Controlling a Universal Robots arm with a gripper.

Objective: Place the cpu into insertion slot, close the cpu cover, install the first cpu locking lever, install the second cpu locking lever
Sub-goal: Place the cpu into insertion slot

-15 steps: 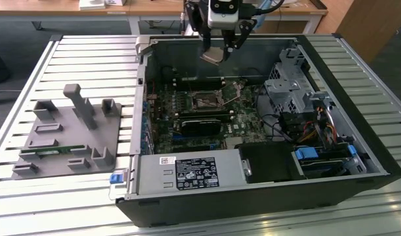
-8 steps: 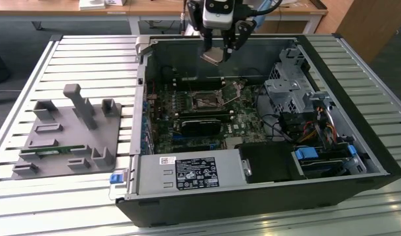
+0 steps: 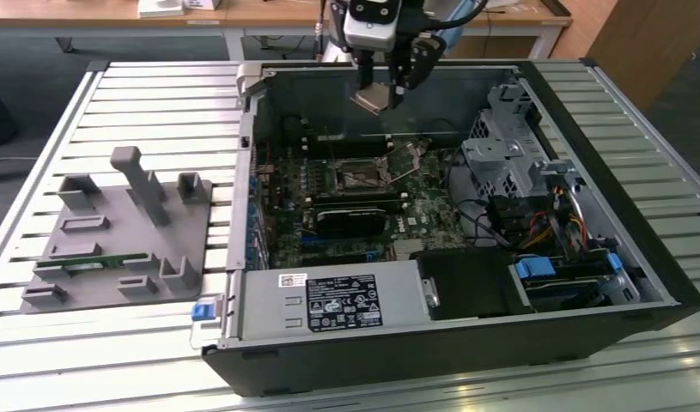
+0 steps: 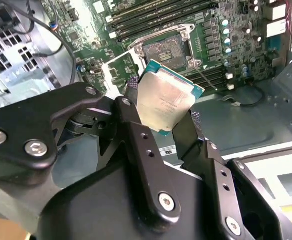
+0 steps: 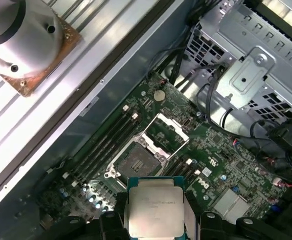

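Pincer (image 4: 163, 109) clamps the cpu (image 4: 168, 97) (tilted, metal top showing) well apart from the insertion slot (image 4: 165, 49).

My bench is a table of pale metal slats (image 3: 51, 360), its ribs catching a bright, even light. Beyond its far edge I see a wooden desk (image 3: 270, 13) on white legs (image 3: 233, 41), standing on a dull grey floor (image 3: 29, 51). At the exterior view's right, a brown wooden cabinet (image 3: 654, 39) stands near the desk.
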